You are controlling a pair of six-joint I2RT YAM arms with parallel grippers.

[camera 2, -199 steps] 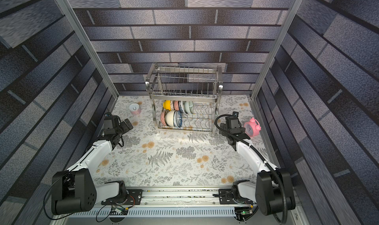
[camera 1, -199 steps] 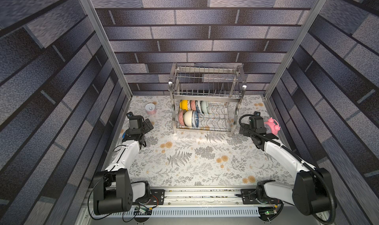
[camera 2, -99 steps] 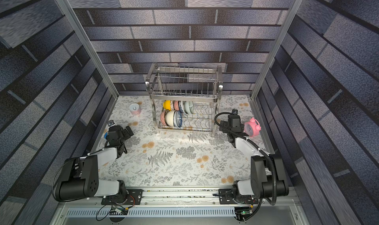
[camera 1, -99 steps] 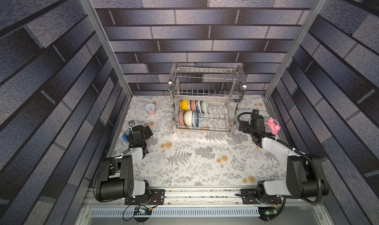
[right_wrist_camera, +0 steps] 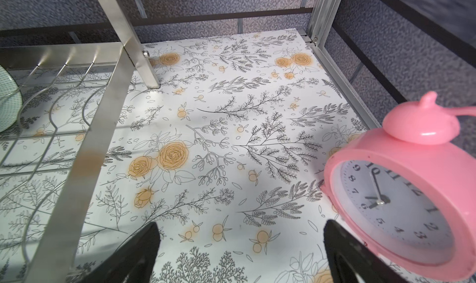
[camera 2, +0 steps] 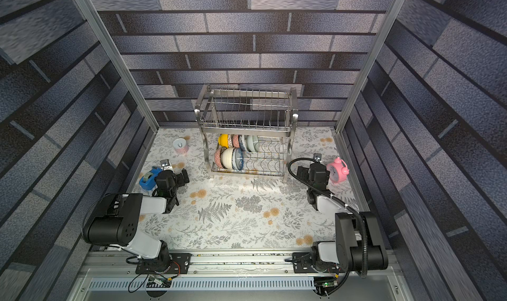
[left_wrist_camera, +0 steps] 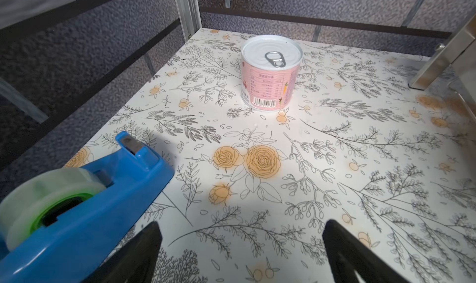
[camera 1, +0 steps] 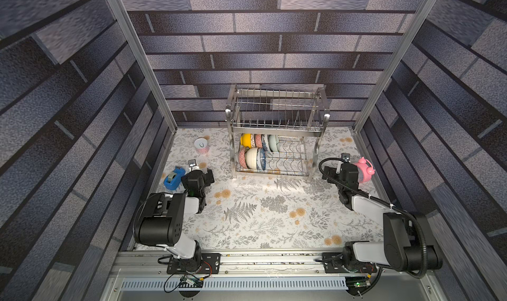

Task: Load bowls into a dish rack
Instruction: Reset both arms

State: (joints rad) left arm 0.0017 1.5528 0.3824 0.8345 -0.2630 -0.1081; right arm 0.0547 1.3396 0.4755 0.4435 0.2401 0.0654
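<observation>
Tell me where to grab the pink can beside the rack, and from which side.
I'd pinch the pink can across its round side wall, coming in level from the left gripper's side. It stands upright with bare table around it, and its flat lid offers only a flush pull tab.

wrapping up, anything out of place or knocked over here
Nothing spilled or toppled. Bowls stand on edge in the dish rack. Only non-dishes stand out: blue tape dispenser, pink can, pink alarm clock.
</observation>
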